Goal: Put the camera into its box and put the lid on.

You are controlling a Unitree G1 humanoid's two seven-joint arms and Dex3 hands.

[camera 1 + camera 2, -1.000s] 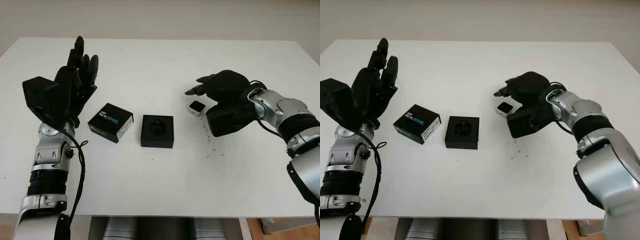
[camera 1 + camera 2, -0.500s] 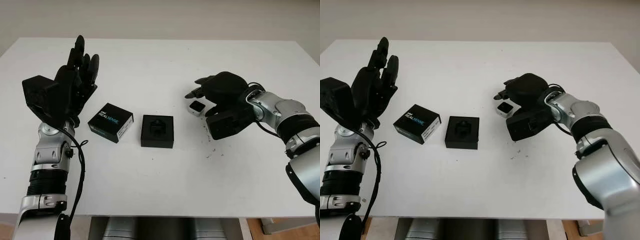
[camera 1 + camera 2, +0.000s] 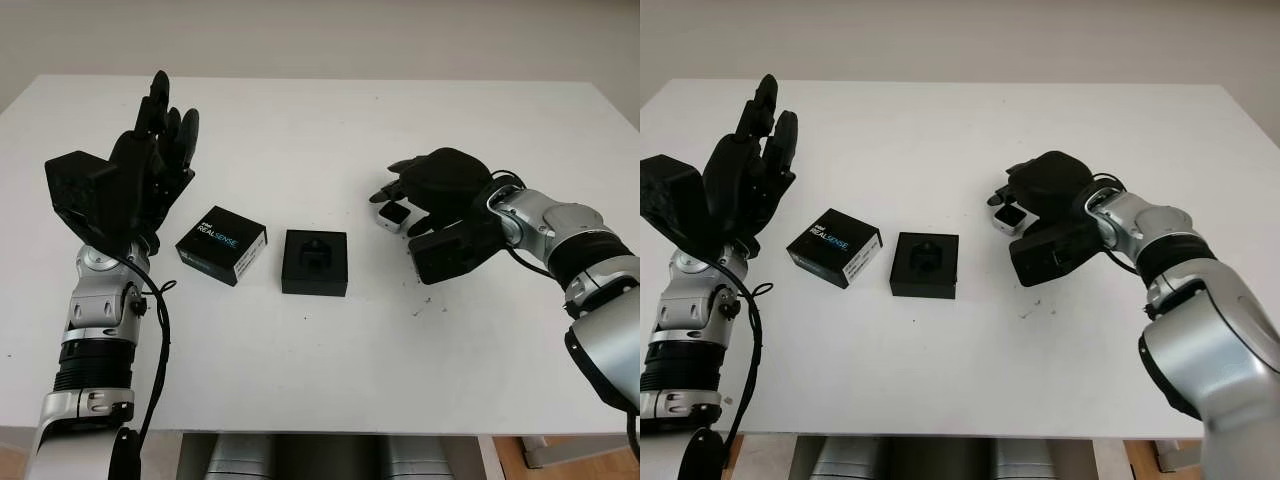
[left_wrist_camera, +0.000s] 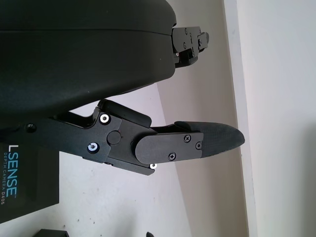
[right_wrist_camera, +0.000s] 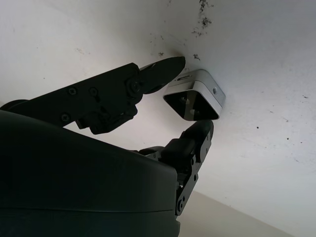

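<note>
The small silver camera with a black face lies on the white table, right of centre. My right hand is lowered over it. In the right wrist view, its fingertips are spread on either side of the camera. The open black box with a foam insert sits at the table's middle. Its black lid, printed REALSENSE, lies just left of the box. My left hand is held up above the table, left of the lid, open; the lid's edge shows beneath it.
Dark specks are scattered on the table below my right hand. The table's front edge runs close to me, and wide bare surface lies behind and in front of the objects.
My right hand has moved only slightly, its fingers still open around the camera. The left hand, box and lid have not moved.
</note>
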